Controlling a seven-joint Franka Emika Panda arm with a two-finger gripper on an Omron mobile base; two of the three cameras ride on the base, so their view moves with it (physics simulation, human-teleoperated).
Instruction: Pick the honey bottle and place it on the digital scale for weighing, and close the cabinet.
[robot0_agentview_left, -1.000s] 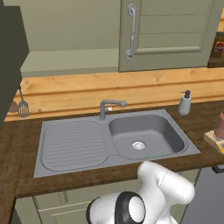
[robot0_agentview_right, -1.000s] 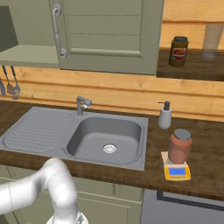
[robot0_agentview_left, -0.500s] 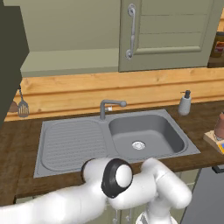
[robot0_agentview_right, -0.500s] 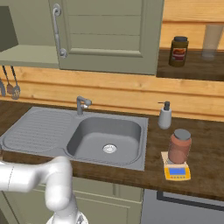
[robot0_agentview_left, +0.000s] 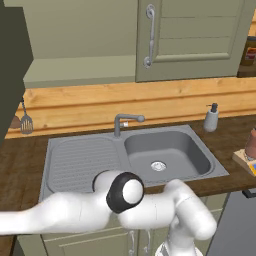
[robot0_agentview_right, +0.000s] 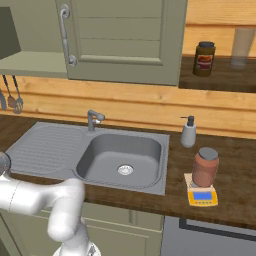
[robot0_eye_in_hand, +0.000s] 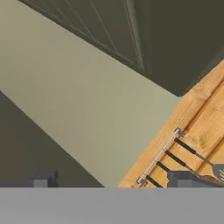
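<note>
Gripper (robot0_eye_in_hand: 113, 180): seen from the hand view, two dark fingertips (robot0_eye_in_hand: 42, 178) rise at the bottom edge, set well apart, with nothing between them; the jaws stand wide and grasp nothing. Beyond the tips lies the pale olive underside of the cabinet (robot0_eye_in_hand: 78, 92), with a darker panelled door (robot0_eye_in_hand: 131, 30) toward 12 o'clock. At 4 o'clock of this view a silver rail (robot0_eye_in_hand: 159, 156) with dark hooks is fixed to the wooden wall (robot0_eye_in_hand: 197, 127).

Arm (robot0_agentview_left: 100, 210): in the left base view it stretches from the lower right toward 9 o'clock, low in front of the counter, running off the left edge.

Sink (robot0_agentview_right: 120, 157): grey, set in the dark wooden counter (robot0_agentview_right: 235, 195), with a drainboard on its left and a tap (robot0_agentview_right: 93, 119) at its 12 o'clock rim.

Honey bottle (robot0_agentview_right: 205, 167): stands upright on the scale (robot0_agentview_right: 202, 192), at 3 o'clock of the sink near the counter's front edge. A soap dispenser (robot0_agentview_right: 188, 132) stands at 11 o'clock of the bottle, close to the wall.

Cabinet, right base view (robot0_agentview_right: 120, 40): the visible door lies shut over the sink, its bar handle (robot0_agentview_right: 65, 32) at its left edge. At 9 o'clock of it the cabinet's interior (robot0_agentview_left: 80, 30) is exposed, and a dark door edge (robot0_agentview_left: 12, 70) juts toward the viewer. A brown jar (robot0_agentview_right: 204, 58) sits on a shelf at 3 o'clock of the shut door.
</note>
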